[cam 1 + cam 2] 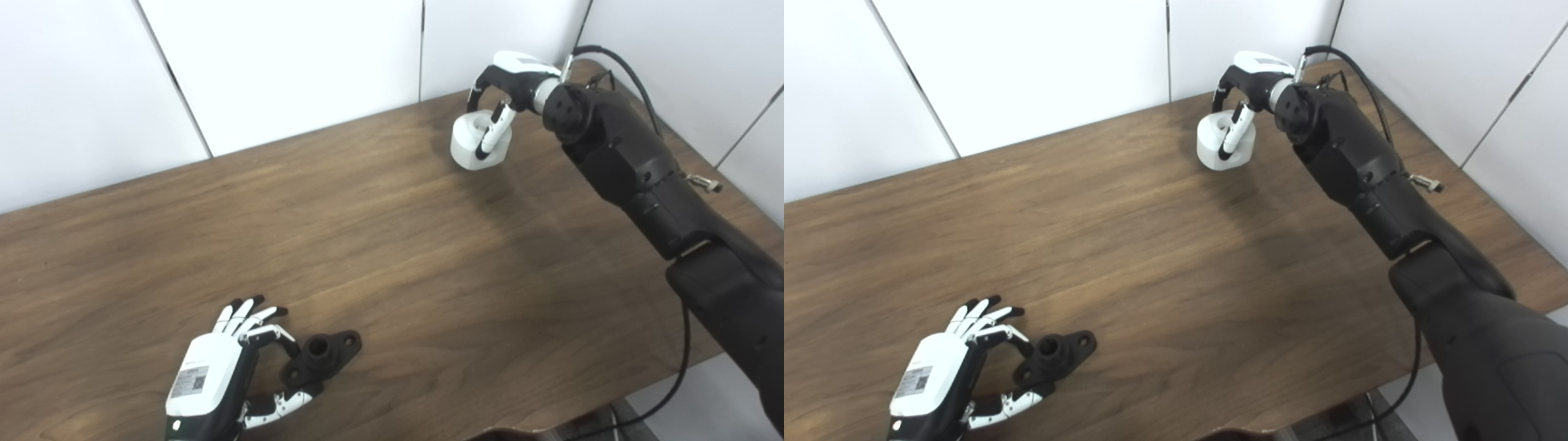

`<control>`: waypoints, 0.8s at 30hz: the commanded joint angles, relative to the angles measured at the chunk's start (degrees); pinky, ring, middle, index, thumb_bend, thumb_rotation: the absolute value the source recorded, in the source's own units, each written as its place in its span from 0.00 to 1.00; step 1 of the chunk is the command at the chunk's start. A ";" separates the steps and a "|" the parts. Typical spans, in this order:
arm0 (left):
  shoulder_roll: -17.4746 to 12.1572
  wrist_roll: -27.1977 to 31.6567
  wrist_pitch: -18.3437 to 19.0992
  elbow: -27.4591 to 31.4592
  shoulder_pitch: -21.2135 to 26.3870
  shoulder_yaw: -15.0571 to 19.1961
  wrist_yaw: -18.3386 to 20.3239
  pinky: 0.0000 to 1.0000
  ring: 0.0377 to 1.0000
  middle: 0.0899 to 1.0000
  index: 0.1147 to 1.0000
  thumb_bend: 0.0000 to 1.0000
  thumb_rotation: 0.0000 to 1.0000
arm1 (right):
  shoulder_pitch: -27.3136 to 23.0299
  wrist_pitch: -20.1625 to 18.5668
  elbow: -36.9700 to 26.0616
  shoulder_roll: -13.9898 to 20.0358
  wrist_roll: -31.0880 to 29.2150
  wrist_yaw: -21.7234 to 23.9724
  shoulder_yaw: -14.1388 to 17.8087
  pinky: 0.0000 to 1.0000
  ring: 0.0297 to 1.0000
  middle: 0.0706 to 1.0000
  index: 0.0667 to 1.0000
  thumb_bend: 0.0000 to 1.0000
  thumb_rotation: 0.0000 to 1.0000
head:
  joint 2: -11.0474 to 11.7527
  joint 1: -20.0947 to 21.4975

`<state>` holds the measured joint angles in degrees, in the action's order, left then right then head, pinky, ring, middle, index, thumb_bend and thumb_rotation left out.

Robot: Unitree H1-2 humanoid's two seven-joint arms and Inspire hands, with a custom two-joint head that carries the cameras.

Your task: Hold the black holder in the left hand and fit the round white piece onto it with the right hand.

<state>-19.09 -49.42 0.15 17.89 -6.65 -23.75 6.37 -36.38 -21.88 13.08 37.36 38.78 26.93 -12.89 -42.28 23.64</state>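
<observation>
The black holder [321, 357], a flat flange with a short centre tube, lies on the wooden table [392, 257] near the front left. My left hand [214, 373] is beside it, with forefinger and thumb pinching its near left end and the other fingers stretched out. At the far right the round white piece [471, 142] with a centre hole sits tilted at the table surface. My right hand [505, 86] is shut on it, thumb across its front and fingers curled over the top.
White wall panels [294, 67] stand close behind the table's far edge. A black cable [680, 373] hangs from the right arm past the table's front right corner. Bare wood lies between the two hands.
</observation>
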 commanded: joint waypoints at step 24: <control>0.56 -1.70 0.65 -3.05 -1.33 -0.61 3.36 0.99 0.94 0.81 0.42 0.52 0.06 | -0.92 3.41 -4.03 4.40 -0.35 0.19 -0.18 0.90 0.93 0.80 0.45 0.52 0.14 | 0.60 -1.32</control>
<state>-17.67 -49.41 -0.33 17.18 -6.66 -23.32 6.38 -35.31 -19.72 11.54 39.43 38.23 27.31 -13.53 -41.66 22.33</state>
